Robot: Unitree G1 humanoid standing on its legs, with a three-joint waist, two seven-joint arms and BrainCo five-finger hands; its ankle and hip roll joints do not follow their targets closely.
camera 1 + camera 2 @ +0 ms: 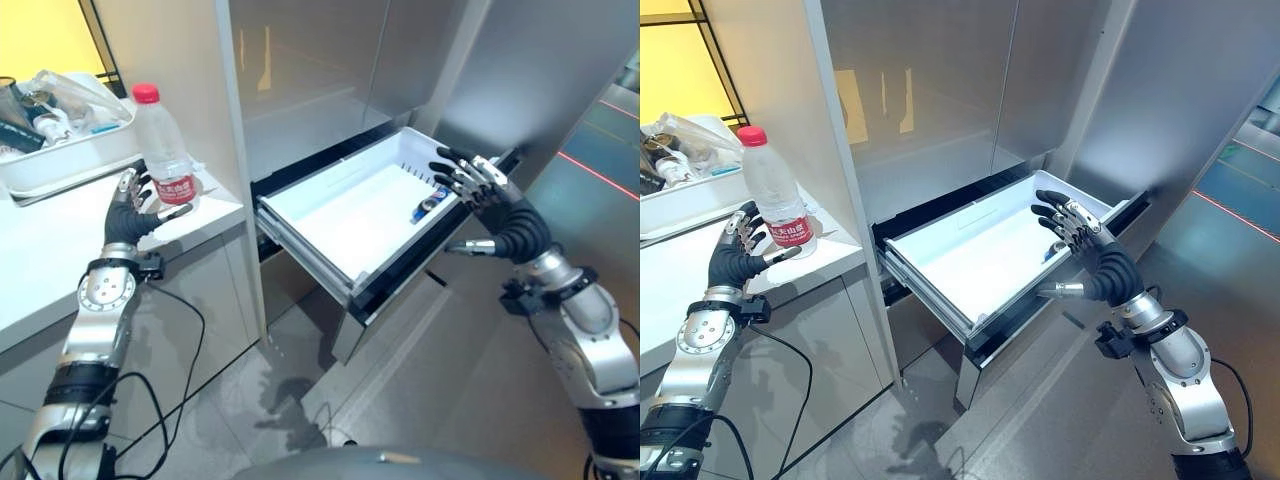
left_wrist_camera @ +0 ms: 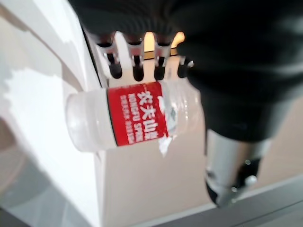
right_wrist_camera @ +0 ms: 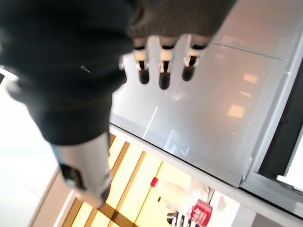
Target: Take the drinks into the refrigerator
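At the bench's right front corner, beside the refrigerator wall, the water bottle (image 1: 162, 150) stands upright with its red cap up and red label facing out. Left hand (image 1: 130, 210) is beside the bottle's lower part, fingers and thumb open at label height. White bench (image 1: 60, 240) also carries a white tray (image 1: 60, 165) of clutter toward the back left. Refrigerator drawer (image 1: 350, 215) is pulled out, white inside, with a small dark blue item (image 1: 432, 203) near its right wall. Right hand (image 1: 1080, 245) hovers over the drawer's right front edge, fingers spread and straight, holding nothing.
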